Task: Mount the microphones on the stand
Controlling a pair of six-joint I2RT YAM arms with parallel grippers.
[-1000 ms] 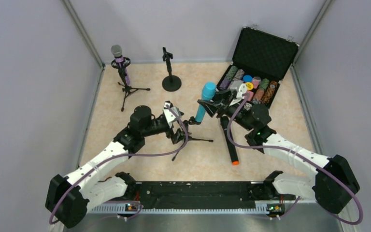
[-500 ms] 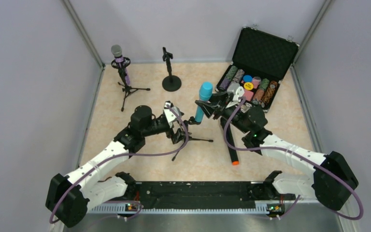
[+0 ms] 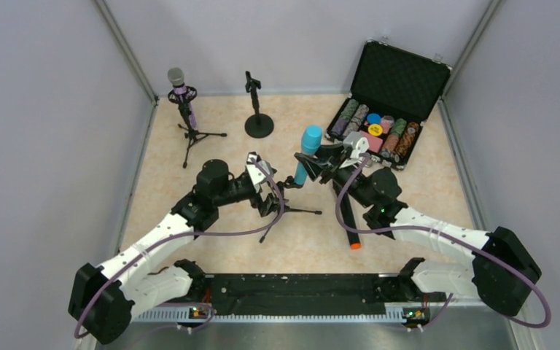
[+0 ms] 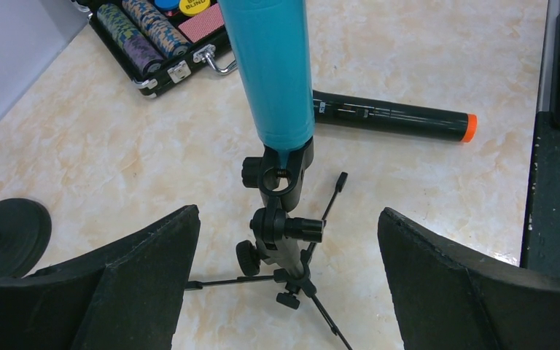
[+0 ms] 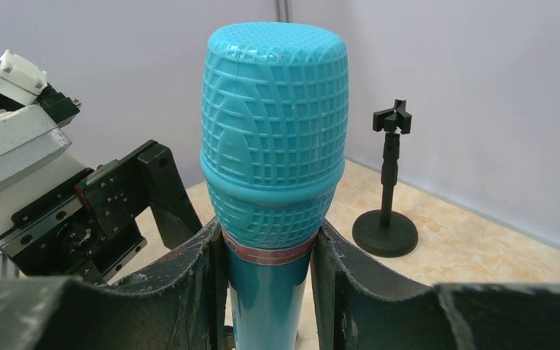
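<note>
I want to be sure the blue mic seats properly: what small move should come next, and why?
Probably the right gripper should ease the blue mic a little further down into the clip. It grips the mic just below the head, and only the mic's bottom end sits in the clip. The left gripper stands open either side of the stand, not touching it.

At the back left a mic [image 3: 177, 79] stands in a tripod [image 3: 192, 135], a round stand [image 3: 259, 125] is just right of it, a case [image 3: 401, 73] sits at the back right, a second mic [image 3: 308, 149] stands in the middle tripod [image 4: 281, 233], and a third mic [image 4: 386, 117] lies just right of that.
</note>
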